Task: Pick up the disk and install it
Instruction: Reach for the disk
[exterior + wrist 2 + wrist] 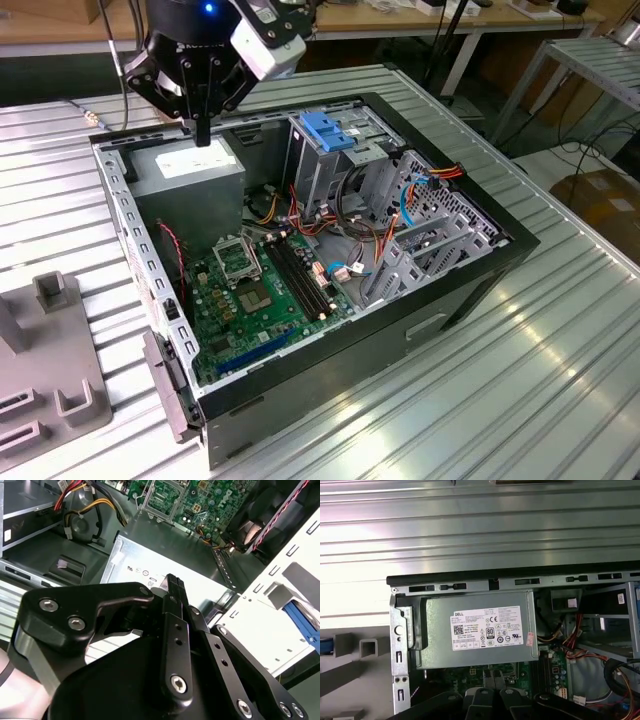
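- Gripper (203, 138) hangs point-down over the power supply (190, 176) at the back corner of the open computer case (470, 285), its tips just above the supply's pale label.
- Gripper fingers are pressed together with nothing between them; in the second wrist view the gripper (172, 581) shows as one closed black tip against the supply's grey lid (150, 560), and in the first wrist view its two pads (485, 679) sit side by side.
- Disk (301, 622) is seen in part in the second wrist view: a strip of bright blue rail under a grey piece, beyond the case's perforated wall and outside the case, well apart from the gripper.
- First wrist view has a small patch of the same blue (324, 646) beside the grey fixture (370, 647) on the table; how the disk sits there I cannot tell.
- Green motherboard (262, 290) lies flat in the case floor, next to the power supply.
- Tall metal drive cage (318, 175) stands upright further along, with a blue plastic latch (327, 131) on top and coloured cables trailing beside it.
- Case rests on its side on the ribbed metal table (520, 390); the grey fixture (62, 395) is at the exterior view's left.
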`<act>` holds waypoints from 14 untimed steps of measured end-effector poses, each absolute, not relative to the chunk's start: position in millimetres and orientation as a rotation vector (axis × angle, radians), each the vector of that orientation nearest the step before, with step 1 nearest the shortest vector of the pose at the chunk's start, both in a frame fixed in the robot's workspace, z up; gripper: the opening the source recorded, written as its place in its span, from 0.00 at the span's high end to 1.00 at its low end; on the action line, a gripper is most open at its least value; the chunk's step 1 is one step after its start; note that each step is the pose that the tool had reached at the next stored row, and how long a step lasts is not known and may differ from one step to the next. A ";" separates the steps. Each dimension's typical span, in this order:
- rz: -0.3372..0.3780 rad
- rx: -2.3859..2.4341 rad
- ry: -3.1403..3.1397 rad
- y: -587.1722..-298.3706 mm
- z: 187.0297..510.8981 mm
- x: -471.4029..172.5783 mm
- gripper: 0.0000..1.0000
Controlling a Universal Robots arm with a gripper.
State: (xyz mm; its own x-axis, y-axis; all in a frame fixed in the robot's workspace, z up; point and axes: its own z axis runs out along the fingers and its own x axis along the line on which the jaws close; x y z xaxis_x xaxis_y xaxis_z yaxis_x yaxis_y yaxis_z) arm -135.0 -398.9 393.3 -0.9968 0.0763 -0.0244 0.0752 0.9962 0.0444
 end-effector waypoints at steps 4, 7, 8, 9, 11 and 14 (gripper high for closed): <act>0.068 0.118 3.112 -398.9 393.2 -137.7 0.89; 0.068 0.118 3.113 -398.9 393.2 -139.2 0.89; 0.068 0.118 3.113 -398.9 393.2 -139.7 0.89; 0.068 0.118 3.113 -398.9 393.2 -140.2 0.89; 0.068 0.118 3.113 -398.9 393.2 -141.2 0.89; 0.068 0.118 3.113 -398.9 393.2 -142.8 0.89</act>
